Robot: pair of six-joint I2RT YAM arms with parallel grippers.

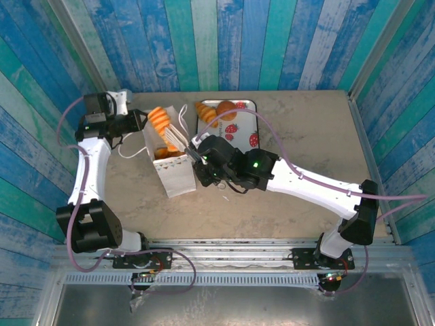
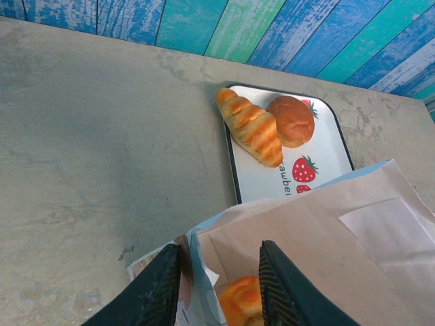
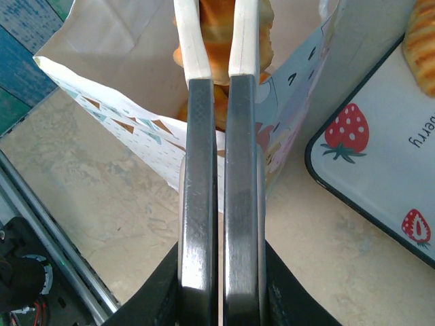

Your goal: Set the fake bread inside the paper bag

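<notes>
While the paper bag (image 1: 175, 178) is standing open on the table (image 1: 306, 129), just left of the strawberry-print tray (image 1: 246, 117), both arms are reaching to its mouth. The left claw (image 1: 141, 122) is sitting at the bag's far-left rim. In the left wrist view its two dark fingers (image 2: 163, 285) are standing well apart, straddling the paper edge, with one outside the bag (image 2: 353, 224) and the other over its brown inside.

The right claw (image 1: 198, 164) is lying across the bag's right wall. In the right wrist view its jaws are closed on a ridged orange bread, and their white tips are poking past the bunting-patterned side (image 3: 122, 115) into the opening.

Some of the fake bread (image 1: 160, 121) is lying inside the bag. Glossy orange pieces are showing between and beyond the right claw's tips (image 3: 217, 27) and just below the left claw's gap (image 2: 238, 299).

Two pieces are resting on the far-left corner of the tray (image 2: 319, 156), touching each other: a ridged croissant (image 2: 248, 125) on the left and a round brown bun (image 2: 291, 121) on the right.
</notes>
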